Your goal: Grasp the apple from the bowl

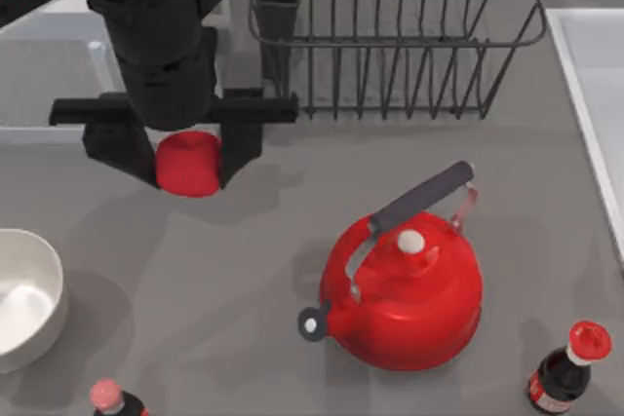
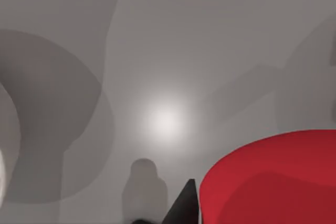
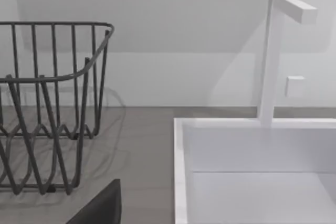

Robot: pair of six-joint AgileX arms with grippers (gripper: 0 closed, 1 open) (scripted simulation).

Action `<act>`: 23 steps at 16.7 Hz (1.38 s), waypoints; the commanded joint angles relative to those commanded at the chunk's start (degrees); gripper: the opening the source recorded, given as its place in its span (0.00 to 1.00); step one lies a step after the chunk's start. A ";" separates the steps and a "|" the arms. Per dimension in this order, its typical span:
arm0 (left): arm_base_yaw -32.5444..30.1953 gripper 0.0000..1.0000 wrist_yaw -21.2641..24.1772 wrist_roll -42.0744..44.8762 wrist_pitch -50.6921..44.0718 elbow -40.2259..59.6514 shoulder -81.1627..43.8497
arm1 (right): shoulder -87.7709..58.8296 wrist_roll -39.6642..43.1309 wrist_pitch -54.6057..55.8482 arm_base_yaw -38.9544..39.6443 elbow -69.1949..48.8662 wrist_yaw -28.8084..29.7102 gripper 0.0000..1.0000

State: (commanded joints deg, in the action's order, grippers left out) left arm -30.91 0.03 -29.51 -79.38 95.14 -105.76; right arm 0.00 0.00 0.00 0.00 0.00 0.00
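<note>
Although the task names an apple in the bowl, the apple (image 1: 188, 164) is out of it: the left tool (image 1: 191, 165) holds it above the counter (image 1: 263, 270), well apart from the bowl (image 1: 27, 301), which sits at the counter's left edge with a pale inside. In the top view, 2 dark fingers (image 1: 119, 150) flank the red fruit on either side, so the left tool is clamped on the apple. The left wrist view shows the fruit's glossy red curve close beside 1 dark fingertip (image 2: 185, 205), with grey counter beyond.

The grasp looks made, so the main risk from here is a slip. The apple is round and smooth, and a 2-finger pinch on such a shape can let it squirt out if the arm jerks or tilts. A dropped apple could roll toward the red kettle (image 1: 405, 284) or the dish rack (image 1: 390, 36).

The right tool sits parked near the sink (image 3: 252, 171); whether its fingers are apart or together, I cannot tell.
</note>
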 joint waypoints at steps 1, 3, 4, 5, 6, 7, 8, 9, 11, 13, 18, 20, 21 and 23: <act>0.00 0.00 0.00 0.00 0.00 0.00 0.00 | 0.00 0.00 0.00 0.00 0.00 0.00 1.00; 0.22 0.00 0.03 0.15 -0.14 0.16 0.19 | 0.00 0.00 0.00 0.00 0.00 0.00 1.00; 0.22 0.00 0.03 0.16 0.03 -0.01 0.17 | 0.00 0.00 0.00 0.00 0.00 0.00 1.00; 0.24 0.00 0.03 0.18 0.77 -0.76 0.07 | 0.00 0.00 0.00 0.00 0.00 0.00 1.00; 0.25 0.00 0.03 0.20 2.10 -2.08 -0.13 | 0.00 0.00 0.00 0.00 0.00 0.00 1.00; 0.26 0.00 0.03 0.22 4.02 -3.85 -0.44 | 0.00 0.00 0.00 0.00 0.00 0.00 1.00; 0.26 0.00 0.03 0.23 6.57 -5.92 -0.82 | 0.00 0.00 0.00 0.00 0.00 0.00 1.00; 0.26 0.00 0.03 0.25 9.68 -8.23 -1.27 | 0.00 0.00 0.00 0.00 0.00 0.00 1.00; 0.27 0.00 0.02 0.28 16.42 -13.24 -2.20 | 0.00 0.00 0.00 0.00 0.00 0.00 1.00; 0.26 0.00 0.02 0.30 21.34 -17.68 -3.07 | 0.00 0.00 0.00 0.00 0.00 0.00 1.00; 0.23 0.00 0.02 0.28 24.17 -20.39 -3.78 | 0.00 0.00 0.00 0.00 0.00 0.00 1.00; 0.23 0.08 0.02 0.28 24.17 -20.39 -3.78 | 0.00 0.00 0.00 0.00 0.00 0.00 1.00; 0.23 0.15 0.02 0.28 24.17 -20.39 -3.78 | 0.00 0.00 0.00 0.00 0.00 0.00 1.00; 0.23 0.30 0.02 0.28 24.17 -20.39 -3.78 | 0.00 0.00 0.00 0.00 0.00 0.00 1.00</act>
State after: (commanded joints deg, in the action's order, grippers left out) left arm -30.68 0.05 -29.23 -55.21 74.75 -109.54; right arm 0.00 0.00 0.00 0.00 0.00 0.00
